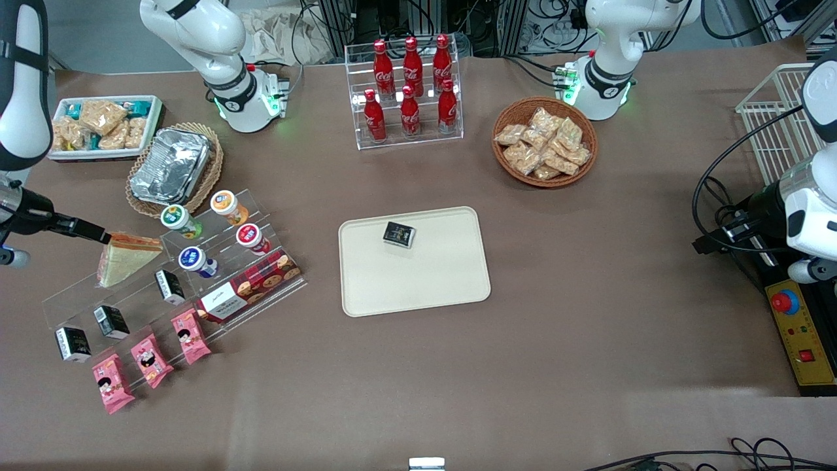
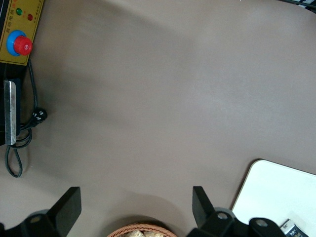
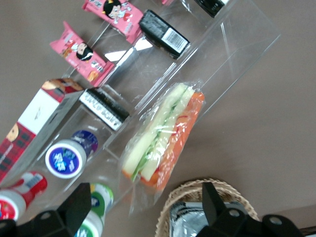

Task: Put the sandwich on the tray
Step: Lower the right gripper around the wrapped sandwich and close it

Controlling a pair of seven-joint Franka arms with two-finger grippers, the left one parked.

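A robotics lab: cable-strewn racks [image 1: 418, 19], emergency-stop box [image 1: 801, 340], staged snacks.

Front overhead — right wrist close above sandwich [image 3: 163, 138].

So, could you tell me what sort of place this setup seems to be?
Probably a robotics lab staged as a snack shop: tiered clear display steps, a cola bottle rack, cables and an emergency-stop box. The open gripper hovers by the wrapped sandwich on the steps; the tray holds only a small dark packet.

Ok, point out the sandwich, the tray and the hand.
sandwich [image 1: 124, 260]: front view, its bread face.
tray [image 1: 418, 288]: front view, bare floor.
hand [image 3: 143, 197]: right wrist view, open, midway between fingertips, beside the sandwich's end.
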